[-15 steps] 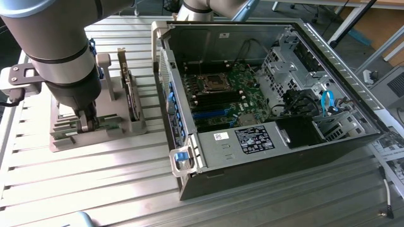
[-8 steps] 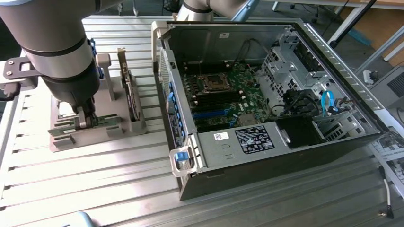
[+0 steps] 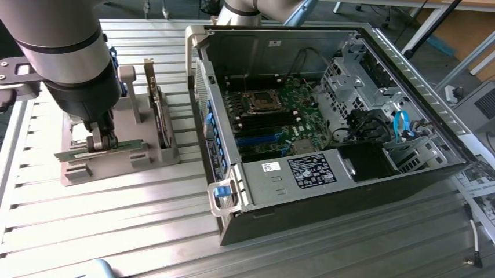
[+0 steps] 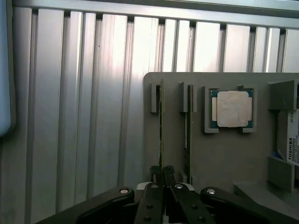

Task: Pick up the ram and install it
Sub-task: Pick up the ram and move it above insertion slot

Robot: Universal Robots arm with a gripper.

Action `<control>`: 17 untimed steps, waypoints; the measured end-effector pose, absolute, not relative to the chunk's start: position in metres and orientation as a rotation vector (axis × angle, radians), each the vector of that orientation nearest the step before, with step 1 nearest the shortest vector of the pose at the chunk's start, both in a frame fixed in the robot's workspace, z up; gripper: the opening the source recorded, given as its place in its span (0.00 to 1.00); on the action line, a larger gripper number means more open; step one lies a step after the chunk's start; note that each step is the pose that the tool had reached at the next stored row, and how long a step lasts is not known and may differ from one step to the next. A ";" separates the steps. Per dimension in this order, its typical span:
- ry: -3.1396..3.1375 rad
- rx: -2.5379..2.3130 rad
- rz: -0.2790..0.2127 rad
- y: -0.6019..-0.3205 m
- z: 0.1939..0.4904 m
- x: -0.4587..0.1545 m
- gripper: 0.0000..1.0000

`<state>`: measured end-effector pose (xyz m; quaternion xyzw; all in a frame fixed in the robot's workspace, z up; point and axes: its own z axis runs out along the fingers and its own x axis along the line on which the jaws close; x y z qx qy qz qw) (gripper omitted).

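The ram [image 3: 73, 154] is a thin green stick held on edge just above the grey holder [image 3: 116, 169] on the exterior view's left. My gripper [image 3: 101, 145] comes straight down on its middle, fingers pinched on it. In the wrist view the ram [image 4: 161, 121] runs edge-on away from my gripper [image 4: 162, 171], whose black fingertips [image 4: 155, 173] press both its faces. A second, alike stick [image 4: 188, 130] stands in the neighbouring slot of the holder [image 4: 224, 158]. The held stick has left its slot.
The open computer case [image 3: 232, 194] lies at the exterior view's right, motherboard [image 3: 270, 116] and its long memory slots [image 3: 263, 124] exposed. The holder also carries a larger upright card [image 3: 159, 107], a square silver processor [image 4: 232, 108] and a labelled drive [image 4: 292, 144]. Ribbed aluminium table [image 3: 116, 231] all around.
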<state>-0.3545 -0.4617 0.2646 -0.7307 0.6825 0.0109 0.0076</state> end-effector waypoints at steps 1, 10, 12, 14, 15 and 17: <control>2.134 -2.285 0.034 -0.462 0.267 -0.354 0.12; 2.134 -2.285 0.034 -0.462 0.281 -0.354 0.12; 2.134 -2.285 0.034 -0.462 0.284 -0.354 0.12; 2.134 -2.285 0.034 -0.462 0.287 -0.354 0.12; 2.134 -2.285 0.034 -0.462 0.288 -0.354 0.12; 2.134 -2.285 0.034 -0.462 0.291 -0.354 0.12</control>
